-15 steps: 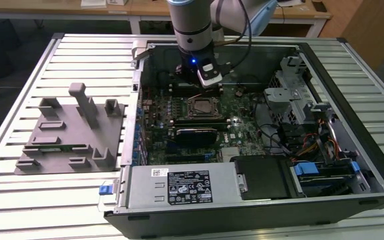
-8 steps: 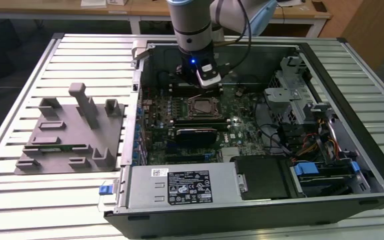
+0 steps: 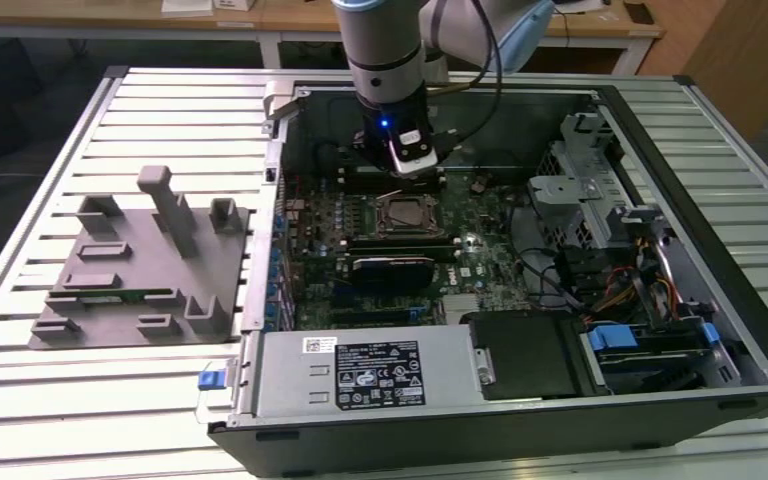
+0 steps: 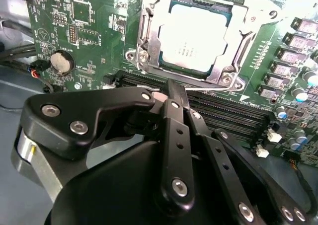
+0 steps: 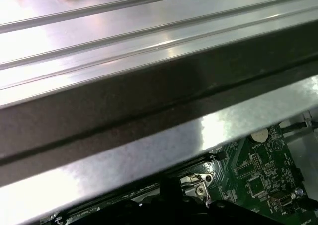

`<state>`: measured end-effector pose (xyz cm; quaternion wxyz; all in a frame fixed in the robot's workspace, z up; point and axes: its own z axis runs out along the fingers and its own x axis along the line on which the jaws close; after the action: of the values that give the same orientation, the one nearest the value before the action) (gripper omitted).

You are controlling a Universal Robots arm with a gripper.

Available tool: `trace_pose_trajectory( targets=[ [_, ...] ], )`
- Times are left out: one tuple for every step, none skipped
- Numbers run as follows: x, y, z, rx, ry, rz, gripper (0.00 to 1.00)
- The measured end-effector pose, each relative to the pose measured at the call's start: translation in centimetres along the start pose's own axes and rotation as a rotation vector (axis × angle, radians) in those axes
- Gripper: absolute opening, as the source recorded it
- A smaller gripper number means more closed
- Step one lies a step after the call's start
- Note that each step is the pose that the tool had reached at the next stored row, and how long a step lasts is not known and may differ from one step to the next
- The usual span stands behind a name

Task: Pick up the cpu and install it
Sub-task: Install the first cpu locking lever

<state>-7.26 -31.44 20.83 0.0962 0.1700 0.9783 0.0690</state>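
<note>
Already sitting in its socket (image 4: 198,34), cpu (image 4: 196,36) down flat, gripper (image 4: 171,98) just above with fingers pressed together on nothing, holding frame not yet closed.

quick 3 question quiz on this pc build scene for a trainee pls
1. True or false: the cpu lies inside the socket frame.
2. In the exterior view, the grey tray sits on which side of the computer case? A) the view's left B) the view's right
3. Fill in: in the exterior view the pincer hangs over the ____.

Key: 1 true; 2 A; 3 motherboard.
</note>
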Motion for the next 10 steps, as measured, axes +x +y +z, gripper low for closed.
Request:
trace_pose_trajectory(
  targets=[
    [0.0, 0.0, 0.0, 0.0001, 0.0, 0.0, 0.11],
    [0.0, 0.0, 0.0, 0.0, -0.0001, 0.0, 0.11],
    [0.01, 0.0, 0.0, -0.0006, -0.0017, 0.0, 0.11],
    [0.01, 0.0, 0.0, -0.0035, -0.0085, 0.0, 0.11],
    [0.03, 0.0, 0.01, -0.0075, -0.0186, -0.002, 0.11],
    [0.05, -0.01, 0.01, -0.0118, -0.0292, -0.003, 0.11],
    [0.07, -0.02, 0.02, -0.0159, -0.0398, -0.004, 0.11],
    [0.09, -0.03, 0.03, -0.0194, -0.0488, -0.005, 0.11],
    [0.1, -0.04, 0.04, -0.0216, -0.0543, -0.005, 0.11],
    [0.1, -0.03, 0.04, -0.0219, -0.0549, -0.005, 0.11]
  ],
)
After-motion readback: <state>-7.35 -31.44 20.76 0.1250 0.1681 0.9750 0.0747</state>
